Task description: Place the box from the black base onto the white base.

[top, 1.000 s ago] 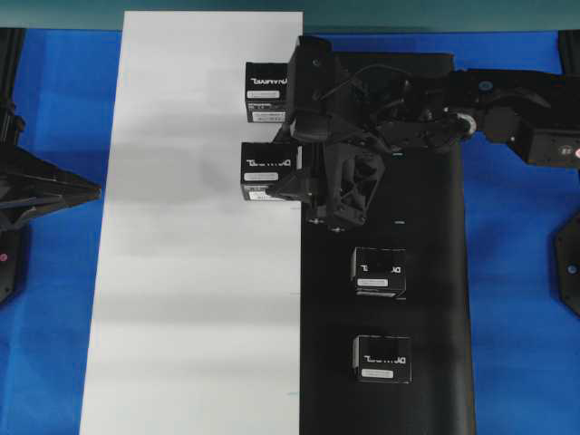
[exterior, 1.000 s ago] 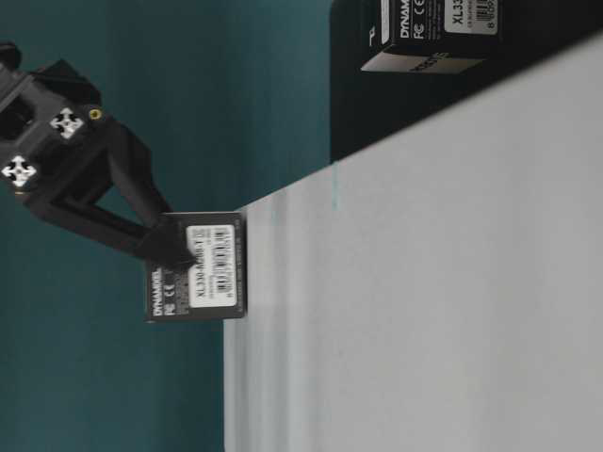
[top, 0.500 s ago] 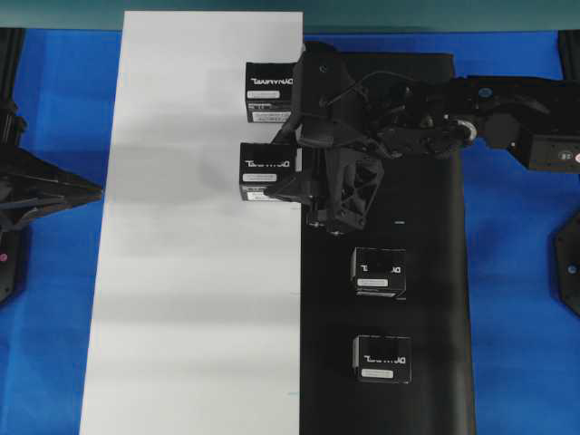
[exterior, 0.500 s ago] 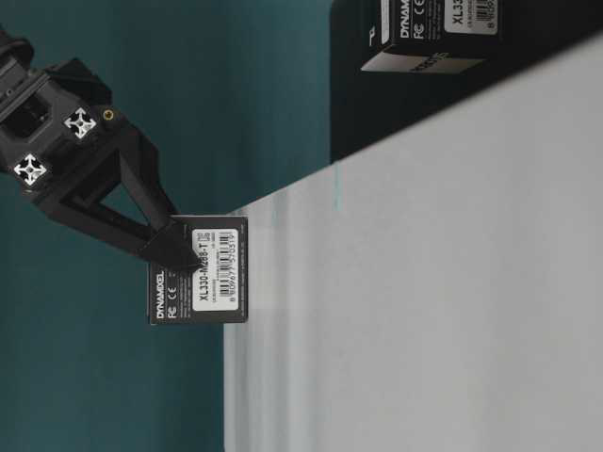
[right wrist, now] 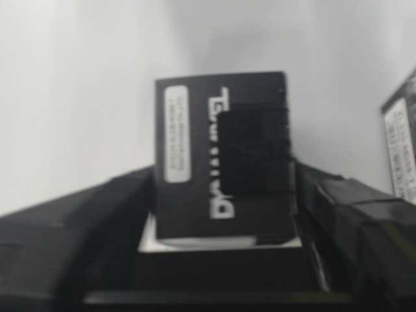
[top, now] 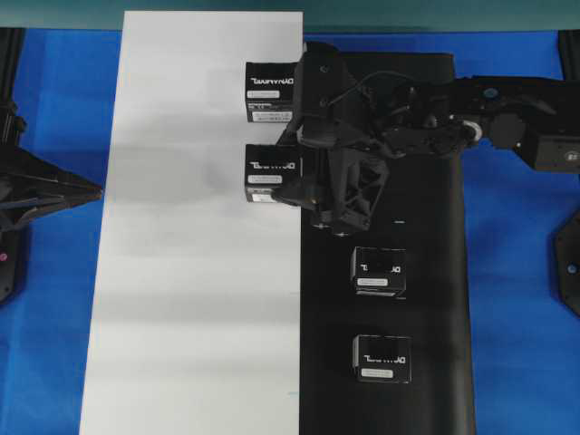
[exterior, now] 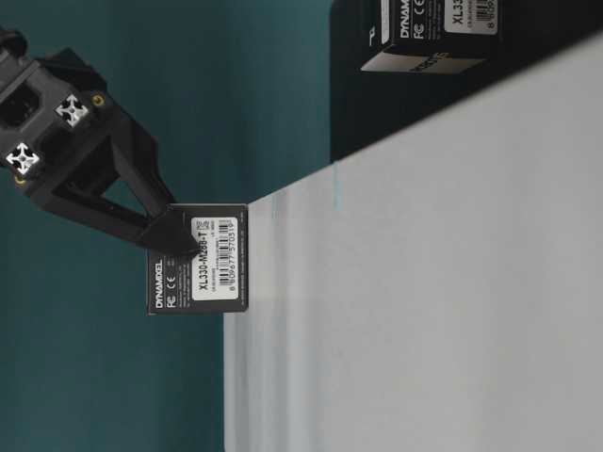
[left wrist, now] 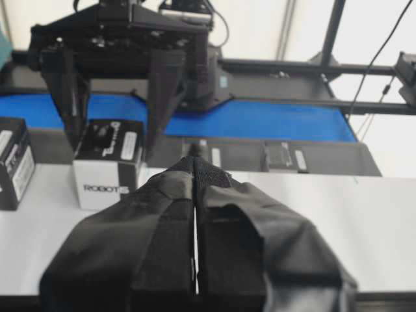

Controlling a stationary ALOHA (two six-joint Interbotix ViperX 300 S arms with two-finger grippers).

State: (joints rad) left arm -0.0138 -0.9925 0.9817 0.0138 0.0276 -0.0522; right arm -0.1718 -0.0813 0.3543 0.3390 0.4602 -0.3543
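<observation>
Resting on the white base (top: pixel 181 272), the box (top: pixel 271 172) between the right claw's (top: pixel 292 174) parted jaws

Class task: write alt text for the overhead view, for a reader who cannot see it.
Seen from above, the right gripper straddles a black box on the white base, near its edge with the black base. Another box sits on the white sheet and two boxes on the black one.
</observation>
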